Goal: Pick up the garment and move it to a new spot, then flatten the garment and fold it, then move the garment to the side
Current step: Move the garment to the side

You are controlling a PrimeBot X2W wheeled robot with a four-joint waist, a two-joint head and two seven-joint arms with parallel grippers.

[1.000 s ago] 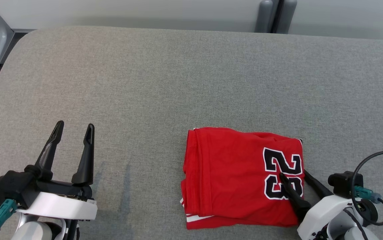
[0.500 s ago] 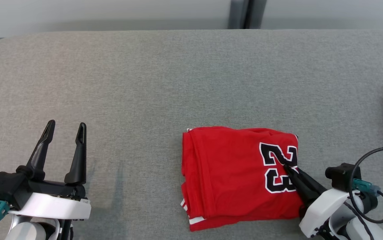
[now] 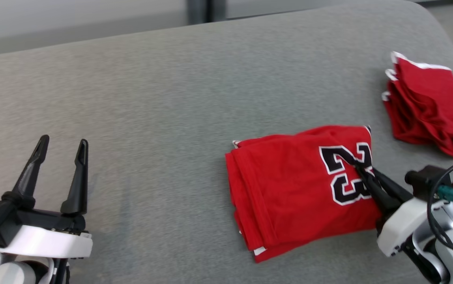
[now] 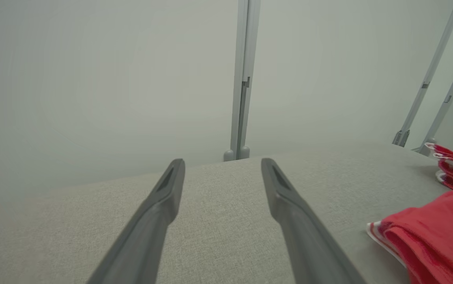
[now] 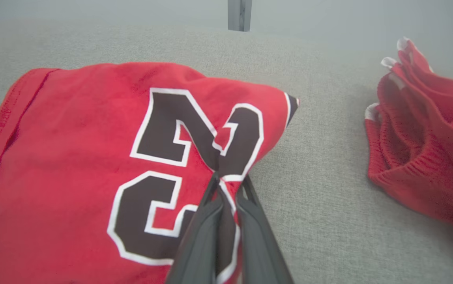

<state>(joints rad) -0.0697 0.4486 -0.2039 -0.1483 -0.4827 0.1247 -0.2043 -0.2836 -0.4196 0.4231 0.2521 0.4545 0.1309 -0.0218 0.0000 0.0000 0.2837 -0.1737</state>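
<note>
The garment [image 3: 293, 189] is a folded red piece with a black "23" outlined in white, lying on the grey padded table [image 3: 171, 98]. My right gripper [image 3: 362, 170] is shut on the garment's right edge, pinching the cloth by the number; the right wrist view shows the garment [image 5: 92, 157] with the right gripper [image 5: 218, 177] clamped over a fold of it. At the lower left my left gripper [image 3: 61, 142] stands open over bare table, well apart from the cloth. In the left wrist view the left gripper [image 4: 222, 165] holds nothing, and the garment's corner [image 4: 439, 232] lies at the right.
A second pile of folded red clothes [image 3: 427, 102] lies near the table's right edge, close to the held garment; the right wrist view has this pile [image 5: 427, 138] at its right. A pale wall with a grey post [image 4: 242, 79] stands behind the table.
The right gripper has gone from open to shut on the garment's right edge. The head camera has turned right, bringing the second red pile into view. The left gripper stays open.
</note>
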